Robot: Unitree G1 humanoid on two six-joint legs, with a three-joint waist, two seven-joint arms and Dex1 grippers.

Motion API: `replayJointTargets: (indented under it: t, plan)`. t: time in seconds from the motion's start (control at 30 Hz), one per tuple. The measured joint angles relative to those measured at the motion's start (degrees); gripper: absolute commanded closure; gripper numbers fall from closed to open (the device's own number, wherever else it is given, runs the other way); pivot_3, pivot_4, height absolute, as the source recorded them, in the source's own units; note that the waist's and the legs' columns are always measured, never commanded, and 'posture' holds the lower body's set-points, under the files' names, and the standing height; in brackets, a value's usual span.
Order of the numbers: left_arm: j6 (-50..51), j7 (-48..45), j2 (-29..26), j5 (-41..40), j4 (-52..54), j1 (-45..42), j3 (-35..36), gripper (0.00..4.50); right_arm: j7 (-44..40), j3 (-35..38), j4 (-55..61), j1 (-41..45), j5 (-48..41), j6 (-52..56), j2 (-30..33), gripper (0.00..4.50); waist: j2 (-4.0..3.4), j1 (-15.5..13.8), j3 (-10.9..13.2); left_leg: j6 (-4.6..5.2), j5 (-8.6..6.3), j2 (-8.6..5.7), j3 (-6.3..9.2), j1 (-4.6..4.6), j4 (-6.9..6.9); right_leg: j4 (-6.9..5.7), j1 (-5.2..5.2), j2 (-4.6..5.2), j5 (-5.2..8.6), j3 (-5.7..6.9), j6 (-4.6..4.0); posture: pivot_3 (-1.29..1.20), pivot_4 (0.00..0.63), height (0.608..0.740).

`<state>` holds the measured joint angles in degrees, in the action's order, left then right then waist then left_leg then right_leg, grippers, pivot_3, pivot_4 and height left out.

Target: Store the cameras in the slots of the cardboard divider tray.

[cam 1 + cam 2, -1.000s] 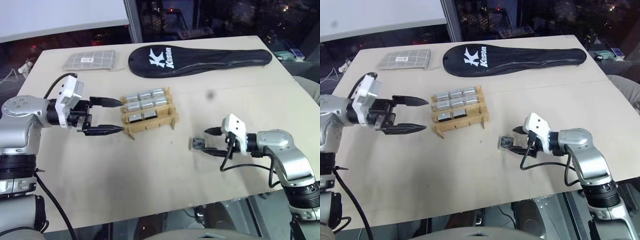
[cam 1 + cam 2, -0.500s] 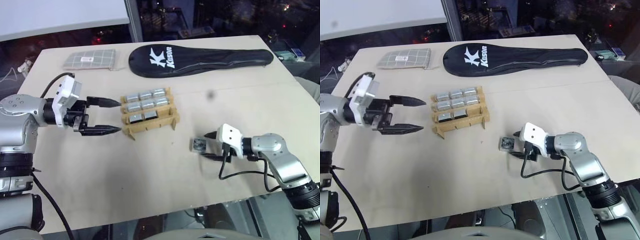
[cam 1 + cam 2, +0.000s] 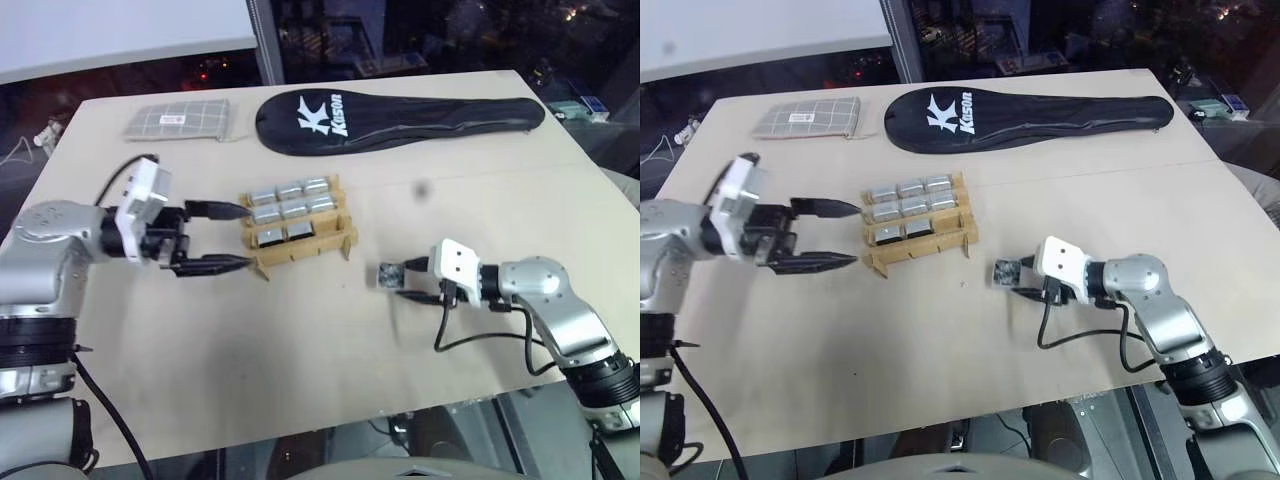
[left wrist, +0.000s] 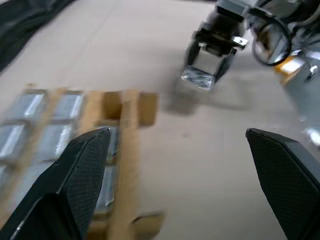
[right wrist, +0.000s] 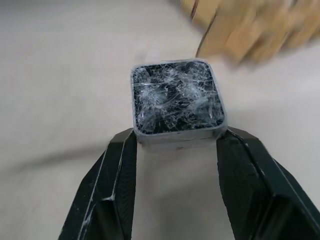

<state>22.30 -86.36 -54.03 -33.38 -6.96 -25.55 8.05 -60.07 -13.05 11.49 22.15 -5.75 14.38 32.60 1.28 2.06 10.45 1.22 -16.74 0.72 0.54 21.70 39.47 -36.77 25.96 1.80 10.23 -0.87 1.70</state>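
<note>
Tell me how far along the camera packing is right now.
Eight cameras already sit in the cardboard divider tray. The right gripper is clamped on the last camera, lifted off the table. Left: drop it into the empty front corner slot. The left gripper waits open beside the tray.

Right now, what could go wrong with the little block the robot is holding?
The right tool pinches the camera only at its near end, so it might tip or slip out on the way. The one free slot in the cardboard divider tray sits at its front right corner, between thin strips the camera could catch on. The open left tool waits at the tray's other side and could nudge it.
</note>
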Motion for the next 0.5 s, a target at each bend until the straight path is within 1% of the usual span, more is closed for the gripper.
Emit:
replayJointTargets:
  t: [0.13, 0.23, 0.33, 0.5]
  plan:
    - [7.77, 6.54, 4.96, -3.06, 5.8, -1.2, -0.51, 0.0, 2.29, -2.54, 0.0, 6.0, 2.86, -3.79, -2.94, 2.76, 0.0, -0.03, 0.0, 0.0, 0.0, -0.01, 0.01, 0.01, 0.01, -0.01, 0.0, 0.01, -0.05, -0.01, -0.08, 0.0, 0.15, 0.74]
    - [13.28, 13.31, 9.66, -4.85, 9.25, -3.07, -2.07, 0.0, 5.71, -5.29, -1.67, 11.11, 6.95, -10.01, -6.87, 2.76, 0.01, -0.02, -0.01, -0.01, 0.0, -0.03, 0.01, 0.01, 0.02, -0.01, 0.0, 0.02, -0.14, -0.01, -0.2, 0.0, 0.15, 0.74]
    - [17.3, 17.51, 10.97, -5.31, 11.2, -3.67, -2.78, 0.0, 8.74, -7.06, -4.19, 13.56, 10.51, -15.02, -8.85, 2.76, 0.01, 0.03, -0.01, -0.01, 0.01, -0.04, 0.0, 0.01, 0.01, -0.01, 0.0, 0.03, -0.15, -0.03, -0.22, 0.0, 0.15, 0.74]
    - [21.96, 19.97, 11.54, -7.26, 13.06, -3.88, -3.74, 0.0, 12.1, -8.99, -8.48, 14.83, 15.77, -22.33, -9.69, 2.76, 0.02, 0.05, -0.01, -0.02, 0.01, -0.05, 0.02, 0.02, 0.01, -0.01, 0.0, 0.05, -0.15, -0.02, -0.23, 0.0, 0.15, 0.74]
